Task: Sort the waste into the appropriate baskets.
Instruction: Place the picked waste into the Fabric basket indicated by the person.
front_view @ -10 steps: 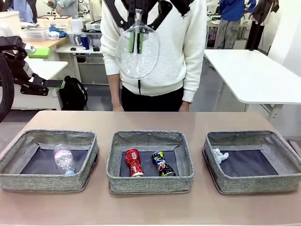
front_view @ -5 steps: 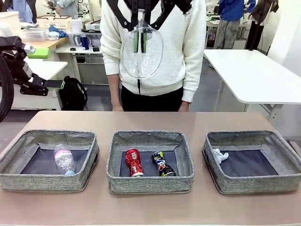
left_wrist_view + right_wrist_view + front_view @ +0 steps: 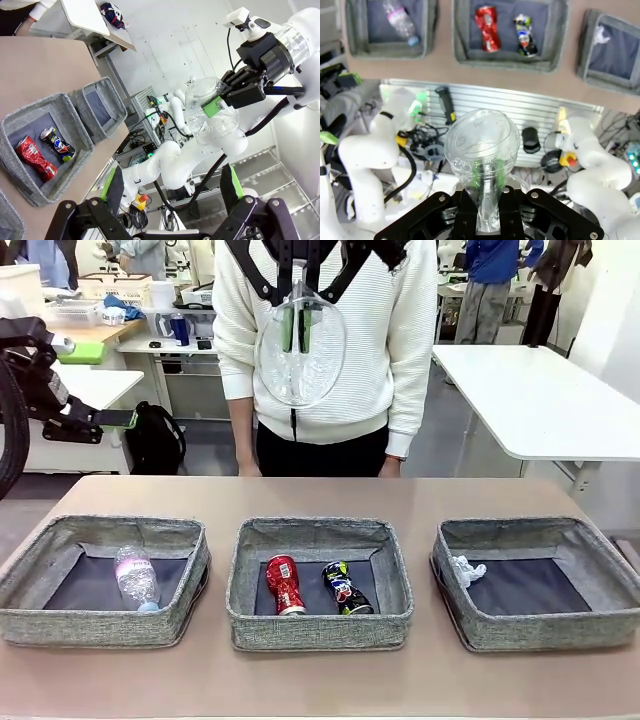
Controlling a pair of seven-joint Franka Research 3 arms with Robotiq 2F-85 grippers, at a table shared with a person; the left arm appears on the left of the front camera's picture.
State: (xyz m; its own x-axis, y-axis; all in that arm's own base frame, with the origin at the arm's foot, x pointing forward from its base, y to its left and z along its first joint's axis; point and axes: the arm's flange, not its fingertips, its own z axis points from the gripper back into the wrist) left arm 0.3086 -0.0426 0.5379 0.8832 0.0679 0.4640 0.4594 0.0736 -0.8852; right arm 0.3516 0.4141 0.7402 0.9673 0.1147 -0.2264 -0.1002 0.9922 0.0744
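Note:
High up on my side, short of the table's near edge, in front of the person, my right gripper (image 3: 296,328) is shut on a clear plastic cup (image 3: 301,352), which it pinches near the narrow end (image 3: 482,145). My left gripper (image 3: 172,186) is open and empty, and looks across at that cup (image 3: 210,107). Of the three grey baskets, the left basket (image 3: 100,625) holds a clear plastic bottle (image 3: 135,578). A red crushed can (image 3: 284,585) and a dark multicoloured can (image 3: 346,588) lie in the middle basket (image 3: 318,628). The right basket (image 3: 540,628) has a crumpled paper ball (image 3: 466,570).
A person in a white sweater (image 3: 400,350) stands at the table's far edge, directly behind the cup. Bare brown tabletop (image 3: 320,495) runs between the baskets and the person. A white table (image 3: 540,400) stands farther back on the right.
The right gripper shifted the cup slightly right a second ago, then held still. The waste in the baskets has not moved.

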